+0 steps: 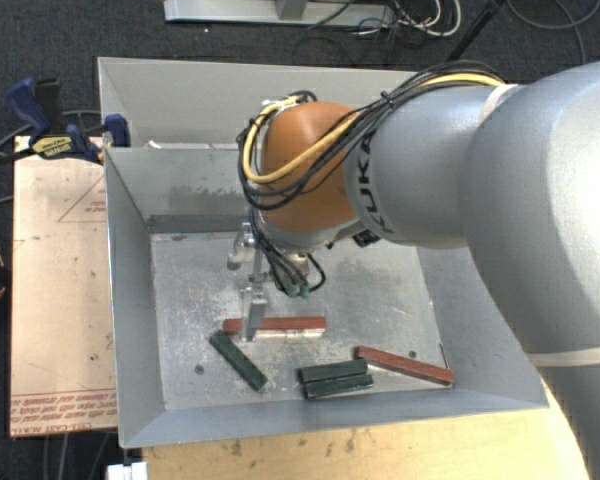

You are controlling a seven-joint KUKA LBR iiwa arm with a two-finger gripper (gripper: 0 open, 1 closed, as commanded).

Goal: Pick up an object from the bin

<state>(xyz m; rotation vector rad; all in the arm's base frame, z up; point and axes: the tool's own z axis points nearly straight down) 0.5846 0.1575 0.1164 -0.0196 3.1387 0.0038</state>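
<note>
Judging grasp step in hand: gripper (252, 318) low over left end of red-brown flat bar (292, 324), mid-floor of grey metal bin (130, 268); open or closed, we cannot tell. Next: clamp, lift.

Dark carpet floor (40, 18) — cables (420, 3) trailing past a grey metal base (270, 8).

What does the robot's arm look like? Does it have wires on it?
The arm is a fat, round, silver-grey tube with black lettering on its side. Near its end is a smooth orange cover, rounded like a ball. Yes, it has wires: yellow and black cables loop over that cover. Under the cover is a small grey metal gripper.
</note>
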